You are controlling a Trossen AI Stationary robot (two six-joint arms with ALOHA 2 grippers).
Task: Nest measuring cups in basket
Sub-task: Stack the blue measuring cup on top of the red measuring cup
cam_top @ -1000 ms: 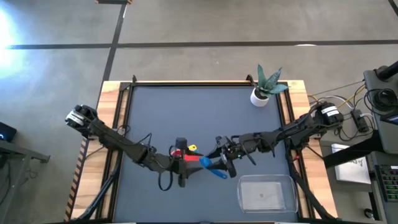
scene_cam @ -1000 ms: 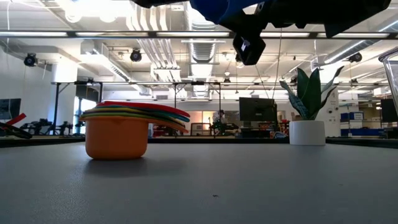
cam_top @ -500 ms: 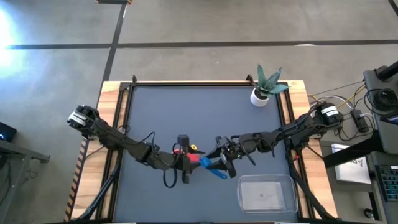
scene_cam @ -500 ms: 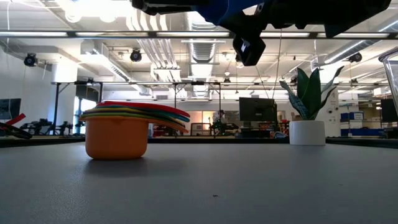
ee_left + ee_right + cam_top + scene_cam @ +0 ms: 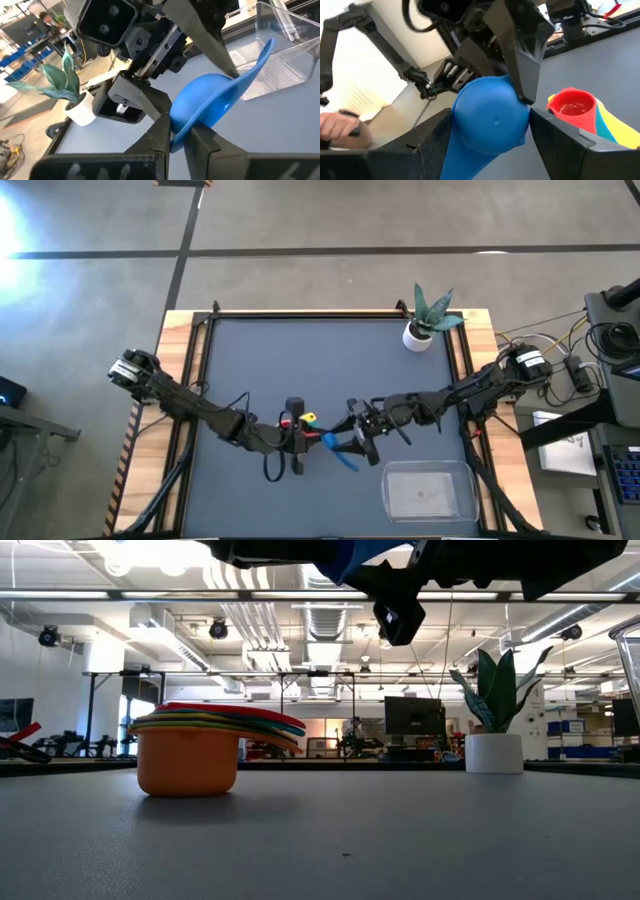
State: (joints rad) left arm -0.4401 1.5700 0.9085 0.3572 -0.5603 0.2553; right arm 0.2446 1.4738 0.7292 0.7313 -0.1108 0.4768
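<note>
The blue measuring cup point(image 5: 338, 450) is held in the air between my two grippers, high above the table in the low view point(image 5: 350, 552). My left gripper point(image 5: 305, 442) is shut on it from the left. My right gripper point(image 5: 356, 442) reaches in from the right, with its fingers on either side of the bowl. The other cups stand nested on the table, orange cup at the bottom point(image 5: 188, 758), red cup innermost point(image 5: 571, 106). This stack lies under my left gripper in the high view point(image 5: 298, 421). The clear basket point(image 5: 425, 490) stands at the near right. My left gripper pinches the blue cup's rim point(image 5: 178, 136) between its two fingers, on the side away from the handle point(image 5: 260, 55). It comes in about level from the table's left. The cup is clear of the table and tilted. My right gripper has the blue cup's round bowl point(image 5: 490, 120) between its two fingers point(image 5: 436, 137), one on each side, and they appear to touch it. It comes from the table's right. One finger meets the cup near the base of the handle point(image 5: 233, 76).
A white plant pot point(image 5: 418, 332) with a green plant stands at the far right corner, also seen in the low view point(image 5: 493, 752). The basket's clear wall point(image 5: 285, 30) is just beyond the cup. Cables lie past the table's right edge.
My left gripper has moved toward the table's right, up to the blue cup, and now covers most of the red cup in the high view. The blue cup's handle has swung a little toward the table's near edge.
</note>
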